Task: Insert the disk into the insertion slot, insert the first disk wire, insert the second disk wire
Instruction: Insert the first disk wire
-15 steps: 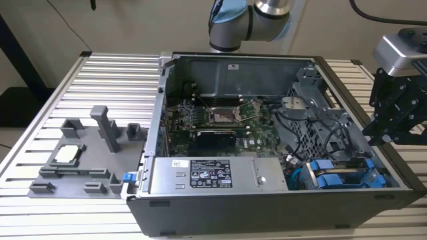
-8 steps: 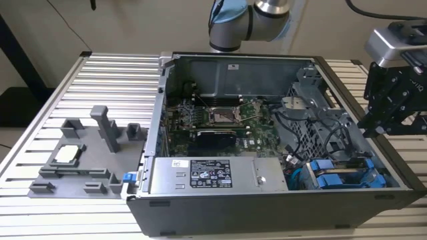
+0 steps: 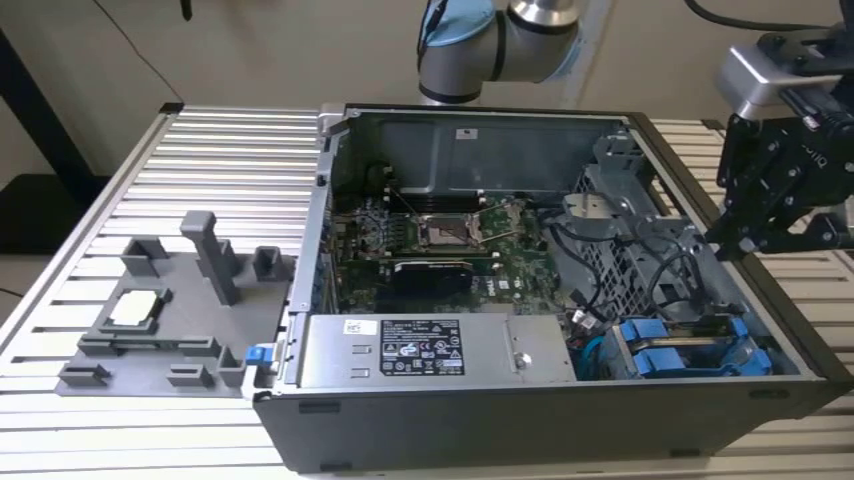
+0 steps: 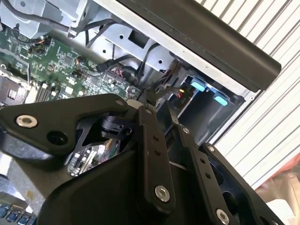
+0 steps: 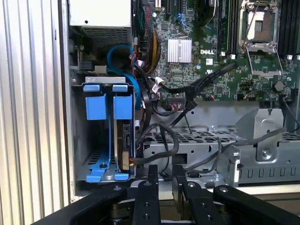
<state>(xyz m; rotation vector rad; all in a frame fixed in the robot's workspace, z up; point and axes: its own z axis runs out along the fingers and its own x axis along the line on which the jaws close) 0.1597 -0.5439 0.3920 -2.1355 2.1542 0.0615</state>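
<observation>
Hand (image 3: 750,240), fingers nearly pressed together and empty, hangs near the case (image 3: 534,420). The disk (image 5: 124,152) sits in its bay, likely rigid, heavy and fragile; best gripped by its blue carrier (image 5: 123,107).

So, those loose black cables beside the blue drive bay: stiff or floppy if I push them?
Probably floppy: the black cables hang in loose curves and loops, so they would likely bend aside rather than resist. They look thin and light. Some seem to run to the motherboard, so a hard push could tug at connectors.
</observation>
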